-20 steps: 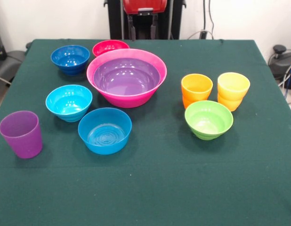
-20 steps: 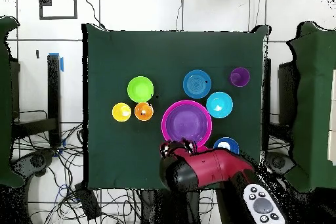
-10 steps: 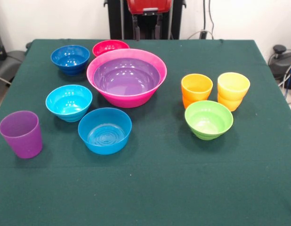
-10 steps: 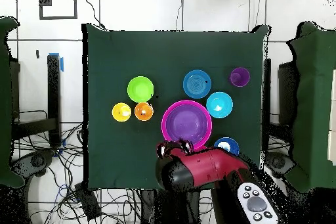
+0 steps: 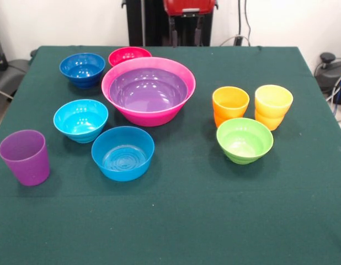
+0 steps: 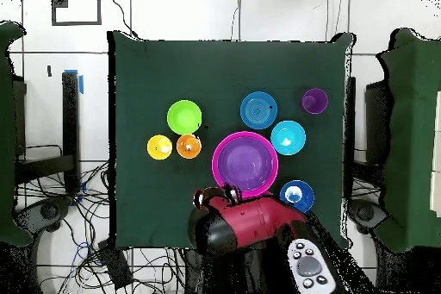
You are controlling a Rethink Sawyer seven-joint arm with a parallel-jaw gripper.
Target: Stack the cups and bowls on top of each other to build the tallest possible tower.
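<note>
The large purple bowl [image 5: 148, 88] sits nested in the big hot-pink bowl [image 5: 149, 117] at the table's middle back; the pair also shows in the overhead view [image 6: 245, 161]. Around it stand the dark blue bowl [image 5: 82, 67], small red-pink bowl [image 5: 129, 54], cyan bowl [image 5: 80, 118], mid blue bowl [image 5: 123, 152], lime green bowl [image 5: 244, 139], orange cup [image 5: 230, 104], yellow cup [image 5: 273, 105] and purple cup [image 5: 25, 156]. My gripper [image 5: 185, 33] hangs open and empty at the table's far edge, behind the pink bowl. In the overhead view it [image 6: 217, 194] is just below the pink bowl.
The dark green table [image 5: 176, 221] has bare cloth along its near side. My red arm [image 6: 254, 220] covers the red-pink bowl in the overhead view. Cables and stands lie off the table's sides.
My arm and gripper have shifted right in the front view, left in the overhead view. The dark blue bowl shows more fully overhead. The cups and bowls have not moved.
</note>
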